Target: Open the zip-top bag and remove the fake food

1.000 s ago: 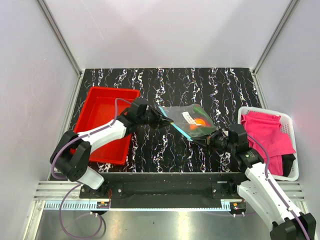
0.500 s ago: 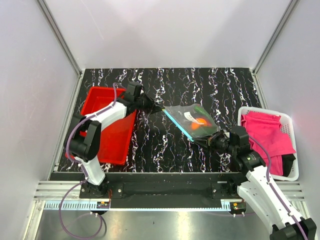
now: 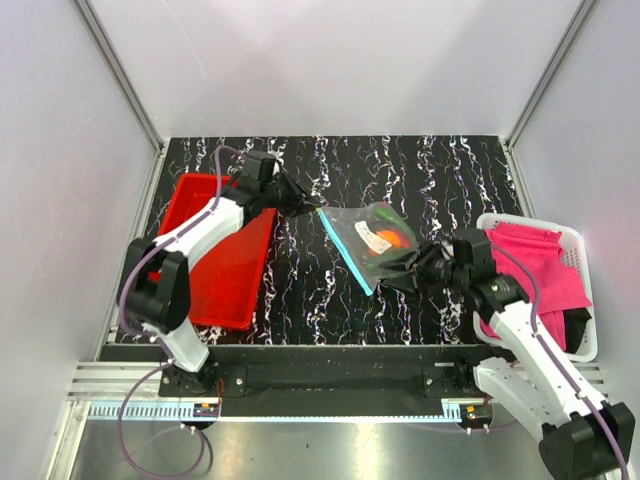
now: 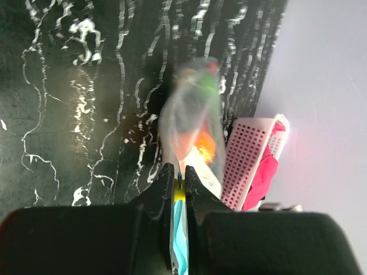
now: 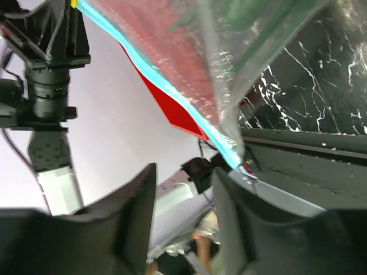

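Clear zip-top bag [image 3: 362, 222], orange fake food [image 3: 396, 242], red tray [image 3: 205, 255], pink cloth [image 3: 535, 262], black white-veined table [image 3: 420, 165].

Zip-top bag [image 3: 350, 235] (fake food [image 3: 392, 240] inside) between tray [image 3: 228, 285] at left and basket [image 3: 520, 219] at right.

Left pincer [image 3: 311, 207] clamped tight, right pincer [image 3: 424, 271] with fingers apart.

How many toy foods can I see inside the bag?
2. An orange fruit sits in the middle of the bag, and a green piece lies at its far end. More may be hidden behind the crinkly plastic.
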### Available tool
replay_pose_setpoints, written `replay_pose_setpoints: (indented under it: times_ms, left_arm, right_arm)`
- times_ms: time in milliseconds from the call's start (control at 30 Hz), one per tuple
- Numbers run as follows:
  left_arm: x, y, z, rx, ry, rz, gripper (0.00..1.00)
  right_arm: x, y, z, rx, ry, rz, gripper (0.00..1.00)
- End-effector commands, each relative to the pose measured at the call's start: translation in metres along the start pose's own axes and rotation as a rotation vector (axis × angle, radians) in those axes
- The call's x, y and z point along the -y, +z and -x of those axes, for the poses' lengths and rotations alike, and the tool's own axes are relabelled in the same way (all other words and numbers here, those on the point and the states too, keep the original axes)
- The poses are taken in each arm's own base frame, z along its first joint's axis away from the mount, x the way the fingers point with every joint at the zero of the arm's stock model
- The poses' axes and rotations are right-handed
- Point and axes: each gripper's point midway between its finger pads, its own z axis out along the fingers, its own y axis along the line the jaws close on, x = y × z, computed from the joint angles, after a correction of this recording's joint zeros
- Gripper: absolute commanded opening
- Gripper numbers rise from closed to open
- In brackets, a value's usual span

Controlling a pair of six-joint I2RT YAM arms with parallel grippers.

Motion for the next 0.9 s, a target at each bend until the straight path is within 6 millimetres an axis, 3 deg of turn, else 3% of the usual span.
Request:
replay_pose_setpoints:
  times_ms: [0,67,100,167,200,267,300,433,533,667,800,867]
  left_arm:
    - [0.042,-0.038,-0.015,0.051,0.161,-0.098,0.00]
    - [0.053,-0.045,-0.032,0.039,0.205,-0.112,0.00]
    - [0.053,-0.047,-0.038,0.031,0.212,-0.100,0.00]
    - [0.062,-0.051,-0.056,0.018,0.239,-0.109,0.00]
    - [0.064,-0.052,-0.062,0.011,0.244,-0.114,0.00]
    - [0.070,-0.053,-0.077,-0.012,0.257,-0.123,0.00]
    - [0.072,-0.052,-0.081,-0.018,0.259,-0.126,0.00]
    - [0.080,-0.052,-0.088,-0.036,0.270,-0.138,0.00]
    - [0.085,-0.056,-0.085,-0.021,0.280,-0.138,0.00]
    - [0.092,-0.058,-0.082,-0.018,0.288,-0.149,0.00]
    - [0.095,-0.056,-0.083,-0.025,0.283,-0.154,0.00]
    - [0.096,-0.057,-0.083,-0.029,0.284,-0.157,0.00]
  right_arm:
    - [-0.047,-0.023,-0.006,0.014,-0.351,0.018,0.56]
    - [-0.042,-0.026,0.004,0.042,-0.445,-0.090,0.64]
    - [-0.062,-0.035,0.005,0.054,-0.605,-0.071,0.65]
    - [-0.062,-0.030,0.010,0.015,-0.687,-0.137,0.68]
    - [-0.077,-0.034,0.009,0.017,-0.792,-0.117,0.70]
    - [-0.077,-0.025,0.014,-0.011,-0.858,-0.168,0.75]
    - [-0.087,-0.027,0.017,-0.002,-0.938,-0.167,0.76]
    - [-0.074,-0.015,0.026,-0.070,-1.064,-0.284,0.78]
    - [-0.064,-0.012,0.031,-0.084,-1.143,-0.350,0.74]
    - [-0.058,-0.009,0.016,-0.136,-1.205,-0.323,0.72]
    - [-0.032,0.001,-0.001,-0.210,-1.245,-0.367,0.65]
    - [-0.022,0.005,0.003,-0.193,-1.254,-0.401,0.59]
